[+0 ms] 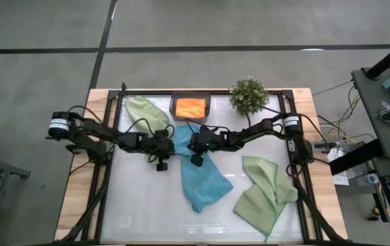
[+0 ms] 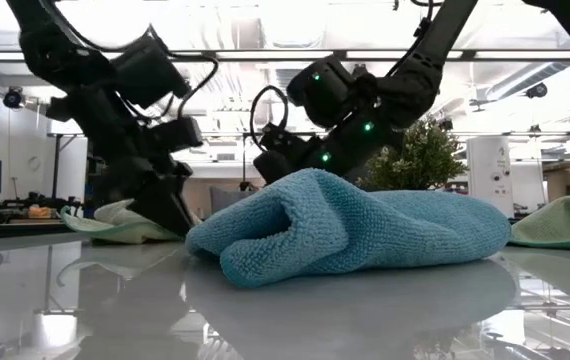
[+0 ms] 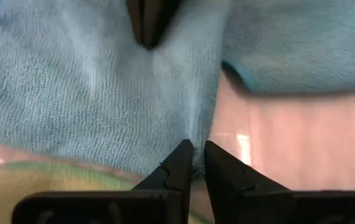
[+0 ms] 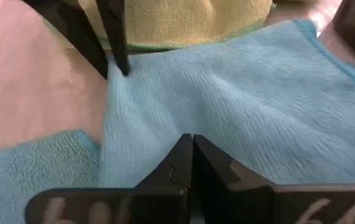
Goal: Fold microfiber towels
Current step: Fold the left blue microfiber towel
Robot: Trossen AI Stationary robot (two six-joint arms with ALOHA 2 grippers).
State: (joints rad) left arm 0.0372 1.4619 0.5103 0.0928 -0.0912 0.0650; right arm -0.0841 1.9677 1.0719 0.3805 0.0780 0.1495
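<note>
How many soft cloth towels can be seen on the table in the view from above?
4: one light sage green towel at back left, one orange towel in the dark tray, one teal-blue towel in the middle, one light sage green towel at front right. More may be hidden.

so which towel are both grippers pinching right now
The teal-blue towel mid-table: left gripper and right gripper both grip it. The green towels lie untouched.

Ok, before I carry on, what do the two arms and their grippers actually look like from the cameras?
Both arms are dark, near-black jointed links with looping black cables along them. Each has a silver-white cylindrical joint near its base, seen from above. The right arm shows small green indicator lights in the low view. The left gripper and the right gripper each end in two slim, pointed black fingers on a blocky black body.
</note>
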